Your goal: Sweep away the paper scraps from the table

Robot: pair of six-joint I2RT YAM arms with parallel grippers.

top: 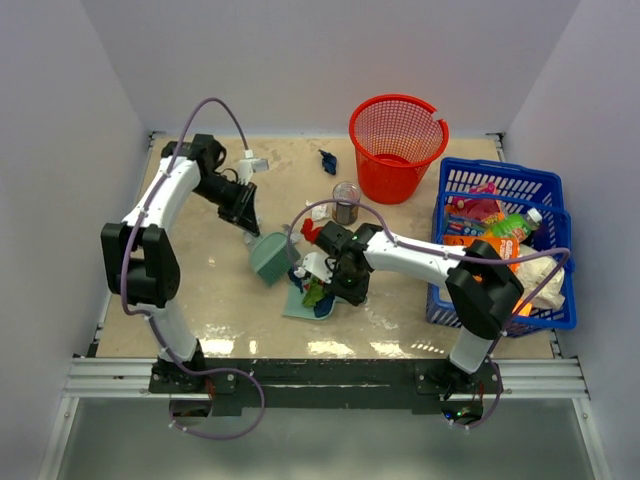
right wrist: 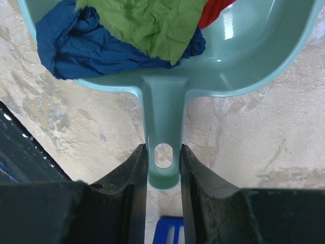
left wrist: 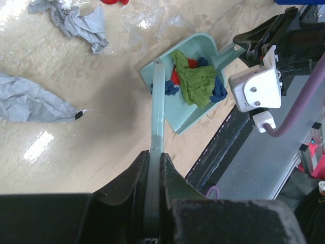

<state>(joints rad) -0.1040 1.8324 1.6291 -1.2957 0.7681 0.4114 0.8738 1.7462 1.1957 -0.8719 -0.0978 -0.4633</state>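
Observation:
My left gripper is shut on the thin handle of a teal hand sweeper, seen edge-on in the left wrist view. Its head sits just left of a teal dustpan. My right gripper is shut on the dustpan's handle. Green, dark blue and red paper scraps lie in the pan. On the table, grey-blue scraps lie loose. A red scrap and a dark blue scrap also rest on it.
A red mesh basket stands at the back. A blue crate of packaged goods fills the right side. A small can stands in front of the basket. The black front rail runs along the near edge.

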